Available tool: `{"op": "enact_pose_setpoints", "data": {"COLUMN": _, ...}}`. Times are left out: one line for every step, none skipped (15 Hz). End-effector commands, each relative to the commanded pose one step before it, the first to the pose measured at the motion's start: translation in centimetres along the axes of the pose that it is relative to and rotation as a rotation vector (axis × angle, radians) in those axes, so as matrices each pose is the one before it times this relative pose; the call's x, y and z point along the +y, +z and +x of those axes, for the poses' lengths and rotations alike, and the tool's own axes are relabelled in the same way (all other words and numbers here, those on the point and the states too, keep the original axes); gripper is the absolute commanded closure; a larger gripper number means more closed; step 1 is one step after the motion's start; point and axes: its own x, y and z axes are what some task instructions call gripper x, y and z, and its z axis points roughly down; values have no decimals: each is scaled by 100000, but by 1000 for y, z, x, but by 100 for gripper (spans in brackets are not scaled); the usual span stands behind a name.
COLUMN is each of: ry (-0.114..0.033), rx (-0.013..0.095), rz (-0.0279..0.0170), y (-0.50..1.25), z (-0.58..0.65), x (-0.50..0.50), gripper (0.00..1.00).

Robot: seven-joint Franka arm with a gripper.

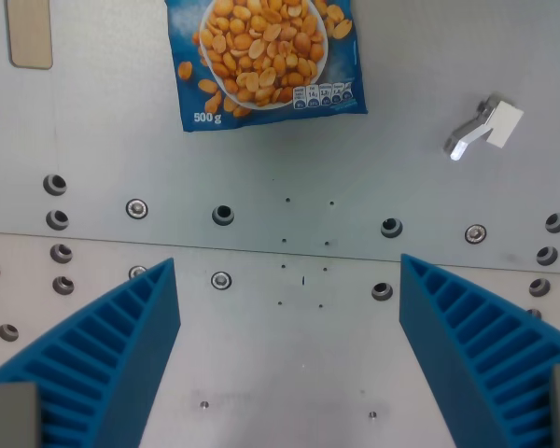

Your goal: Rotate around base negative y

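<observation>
The pincer [287, 280] hangs spread wide and empty over the bare metal desk [289, 373], looking straight down. A peanut bag [266, 61] lies ahead. Progress of the rotation cannot be judged.

The gripper [289, 280] has two blue ribbed fingers [112, 359], one at the wrist view's lower left and one at its lower right. The jaws stand wide apart with nothing between them, poised above the grey metal counter [299, 373].
</observation>
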Motion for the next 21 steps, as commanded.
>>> {"op": "enact_pose_setpoints", "data": {"ry": -14, "rx": 1901, "rz": -227, "y": -275, "z": -68, "x": -5, "gripper": 0}}
{"op": "enact_pose_setpoints", "data": {"ry": 5, "rx": 1324, "rz": -160, "y": 0, "z": 0, "x": 0, "gripper": 0}}
{"op": "enact_pose_setpoints", "data": {"ry": 5, "rx": 1324, "rz": -160, "y": 0, "z": 0, "x": 0, "gripper": 0}}
{"op": "enact_pose_setpoints", "data": {"ry": 5, "rx": 1324, "rz": -160, "y": 0, "z": 0, "x": 0, "gripper": 0}}
{"op": "enact_pose_setpoints", "data": {"ry": 5, "rx": 1324, "rz": -160, "y": 0, "z": 0, "x": 0, "gripper": 0}}
{"op": "enact_pose_setpoints", "data": {"ry": 5, "rx": 1324, "rz": -160, "y": 0, "z": 0, "x": 0, "gripper": 0}}
{"op": "enact_pose_setpoints", "data": {"ry": 5, "rx": 1324, "rz": -160, "y": 0, "z": 0, "x": 0, "gripper": 0}}
{"op": "enact_pose_setpoints", "data": {"ry": 5, "rx": 1324, "rz": -160, "y": 0, "z": 0, "x": 0, "gripper": 0}}
{"op": "enact_pose_setpoints", "data": {"ry": 4, "rx": 1324, "rz": -160, "y": 0, "z": 0, "x": 0, "gripper": 0}}
{"op": "enact_pose_setpoints", "data": {"ry": 4, "rx": 1324, "rz": -160, "y": 0, "z": 0, "x": 0, "gripper": 0}}
{"op": "enact_pose_setpoints", "data": {"ry": 4, "rx": 1324, "rz": -160, "y": 0, "z": 0, "x": 0, "gripper": 0}}
{"op": "enact_pose_setpoints", "data": {"ry": 4, "rx": 1324, "rz": -160, "y": 0, "z": 0, "x": 0, "gripper": 0}}
{"op": "enact_pose_setpoints", "data": {"ry": 4, "rx": 1324, "rz": -160, "y": 0, "z": 0, "x": 0, "gripper": 0}}
{"op": "enact_pose_setpoints", "data": {"ry": 4, "rx": 1324, "rz": -160, "y": 0, "z": 0, "x": 0, "gripper": 0}}
{"op": "enact_pose_setpoints", "data": {"ry": 3, "rx": 1324, "rz": -160, "y": 0, "z": 0, "x": 0, "gripper": 0}}
{"op": "enact_pose_setpoints", "data": {"ry": 3, "rx": 1324, "rz": -160, "y": 0, "z": 0, "x": 0, "gripper": 0}}
{"op": "enact_pose_setpoints", "data": {"ry": 3, "rx": 1324, "rz": -160, "y": 0, "z": 0, "x": 0, "gripper": 0}}
{"op": "enact_pose_setpoints", "data": {"ry": 3, "rx": 1324, "rz": -160, "y": 0, "z": 0, "x": 0, "gripper": 0}}
{"op": "enact_pose_setpoints", "data": {"ry": 2, "rx": 1324, "rz": -160, "y": 0, "z": 0, "x": 0, "gripper": 0}}
{"op": "enact_pose_setpoints", "data": {"ry": 2, "rx": 1324, "rz": -160, "y": 0, "z": 0, "x": 0, "gripper": 0}}
{"op": "enact_pose_setpoints", "data": {"ry": 2, "rx": 1324, "rz": -160, "y": 0, "z": 0, "x": 0, "gripper": 0}}
